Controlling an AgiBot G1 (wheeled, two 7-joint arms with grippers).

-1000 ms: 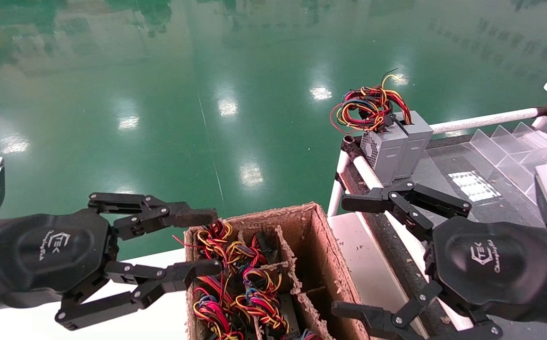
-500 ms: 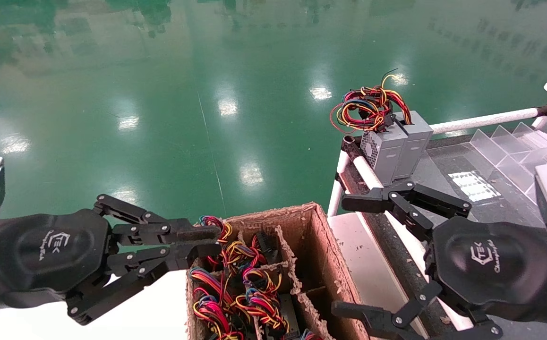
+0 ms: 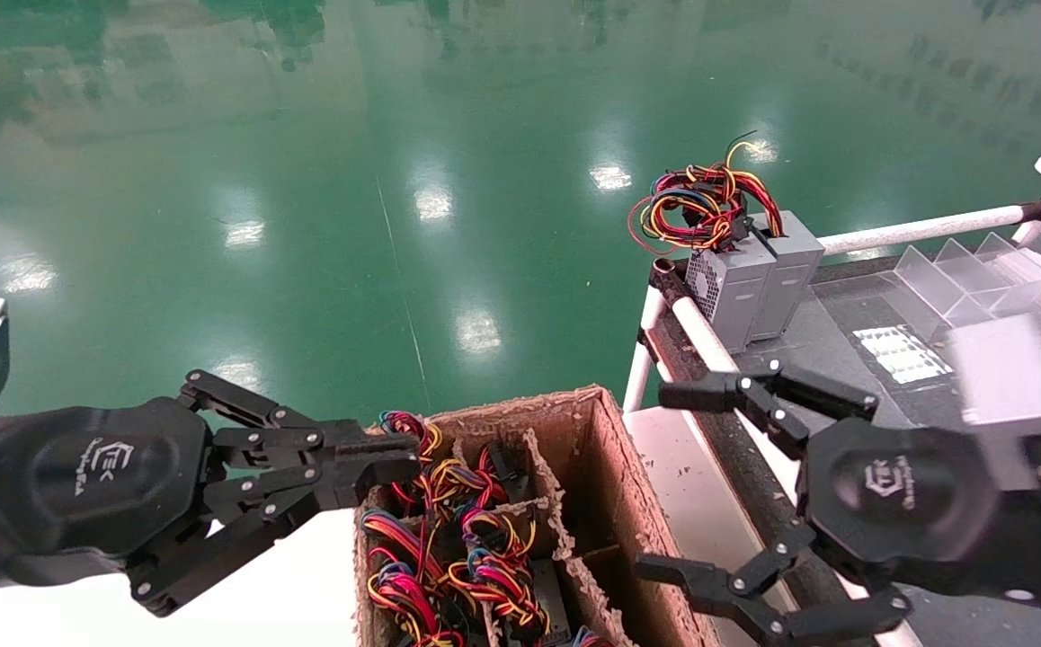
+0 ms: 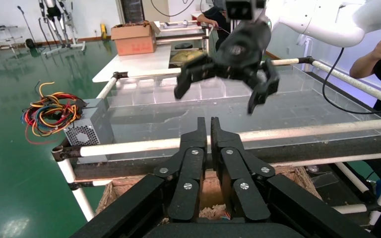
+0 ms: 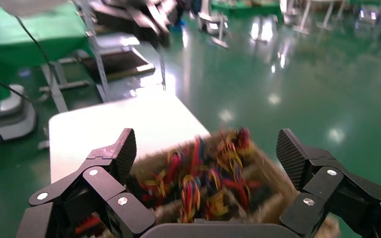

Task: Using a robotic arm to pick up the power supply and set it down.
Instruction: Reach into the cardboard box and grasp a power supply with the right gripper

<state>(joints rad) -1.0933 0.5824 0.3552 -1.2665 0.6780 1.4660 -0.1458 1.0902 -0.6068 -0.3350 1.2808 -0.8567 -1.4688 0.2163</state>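
Note:
A cardboard box (image 3: pixel 615 467) with dividers holds several power supplies, wire bundles up. In its far-left cell lies the power supply (image 3: pixel 440 474) with red, yellow and orange wires and a black connector; its grey body is hidden under the wires. My right gripper (image 3: pixel 666 485) hangs open at the box's right wall, over the rack edge, holding nothing. In the right wrist view the right gripper (image 5: pixel 207 148) faces the wire-filled box (image 5: pixel 258 198), jaws wide apart. My left gripper (image 3: pixel 395 458) is shut at the box's far-left corner; in the left wrist view this left gripper (image 4: pixel 206 123) grips nothing.
Two grey boxes (image 3: pixel 759 279) with a tangle of wires (image 3: pixel 696 207) stand upright at the far-left corner of the pipe-framed rack (image 3: pixel 920 225). Clear plastic dividers (image 3: pixel 979 270) sit at the rack's right. A white table (image 3: pixel 296 593) lies left of the cardboard box.
The left gripper closed beside the wires at the box's far-left corner, then held still. The right gripper has just started moving down, still open.

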